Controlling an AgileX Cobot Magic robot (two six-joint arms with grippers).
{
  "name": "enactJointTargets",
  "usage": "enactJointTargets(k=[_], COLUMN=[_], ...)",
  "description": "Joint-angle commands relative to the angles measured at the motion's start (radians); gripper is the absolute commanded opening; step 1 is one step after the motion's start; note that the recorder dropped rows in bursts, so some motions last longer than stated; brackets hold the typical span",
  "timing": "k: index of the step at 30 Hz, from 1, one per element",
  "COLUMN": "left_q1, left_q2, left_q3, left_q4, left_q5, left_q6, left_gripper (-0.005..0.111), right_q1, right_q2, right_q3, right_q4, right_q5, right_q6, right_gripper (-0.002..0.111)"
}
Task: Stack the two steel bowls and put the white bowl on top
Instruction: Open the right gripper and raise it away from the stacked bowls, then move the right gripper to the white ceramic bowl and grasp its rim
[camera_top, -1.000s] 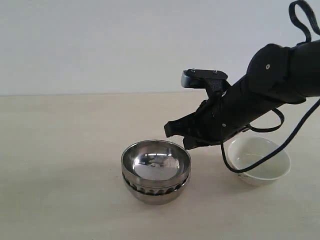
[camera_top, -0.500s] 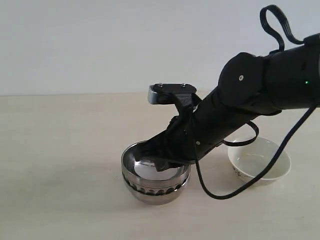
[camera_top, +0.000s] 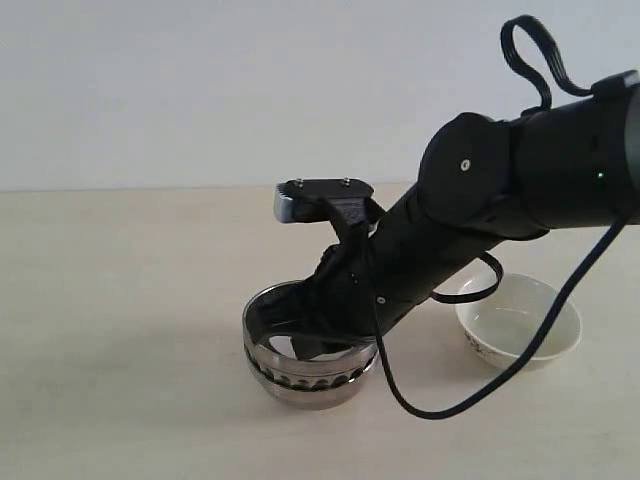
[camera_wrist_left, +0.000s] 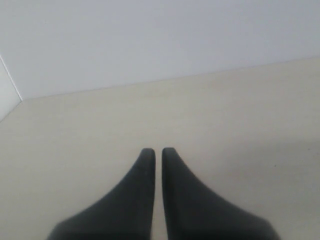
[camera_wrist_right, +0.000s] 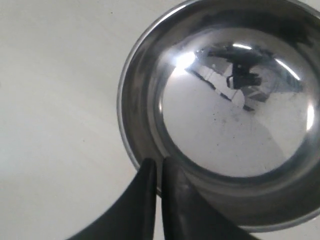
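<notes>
The two steel bowls stand nested left of centre: the ribbed one sits inside the smooth one. My right gripper reaches down over the top bowl. In the right wrist view that gripper is shut, its tips lying over the rim of the ribbed bowl; whether they touch it does not show. The white bowl rests upright on the table to the right, partly behind the arm's cable. My left gripper is shut over bare table and does not appear in the exterior view.
A black cable loops from the right arm down onto the table between the steel stack and the white bowl. The light tabletop runs back to a plain wall.
The right arm has swung left and down, from beside the white bowl to over the stacked steel bowls. The bowls have stayed in place.
</notes>
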Motion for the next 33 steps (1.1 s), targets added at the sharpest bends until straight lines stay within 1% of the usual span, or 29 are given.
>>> enactJointTargets(k=[1, 5, 11, 17, 20, 29, 31, 33], left_q1=[0.003, 0.003, 0.003, 0.003, 0.003, 0.003, 0.003, 0.003], left_q2=[-0.004, -0.004, -0.004, -0.004, -0.004, -0.004, -0.004, -0.004], left_q3=[0.003, 0.003, 0.003, 0.003, 0.003, 0.003, 0.003, 0.003], left_q4=[-0.008, -0.008, -0.008, -0.008, -0.008, -0.008, -0.008, -0.008], left_q5=[-0.008, -0.008, -0.008, -0.008, -0.008, -0.008, -0.008, -0.008], left_q6=[-0.010, -0.010, -0.010, -0.010, -0.010, -0.010, -0.010, -0.010], left_gripper=[0.004, 0.004, 0.004, 0.004, 0.004, 0.004, 0.004, 0.004], right_q1=[0.005, 0.040, 0.040, 0.025, -0.043, -0.352, -0.410, -0.453], right_q2=[-0.014, -0.014, -0.024, -0.110, -0.158, -0.202, -0.202, -0.202], right_q3=[0.001, 0.041, 0.060, 0.056, 0.056, 0.056, 0.056, 0.056], right_q4=[-0.004, -0.005, -0.016, -0.016, -0.016, -0.028, -0.056, -0.102], right_q5=[0.017, -0.042, -0.079, -0.095, -0.074, 0.058, 0.073, 0.087], right_q6=[-0.016, -0.016, -0.019, -0.019, -0.004, 0.030, 0.040, 0.064], right_gripper=[0.000, 0.000, 0.000, 0.000, 0.000, 0.000, 0.004, 0.014])
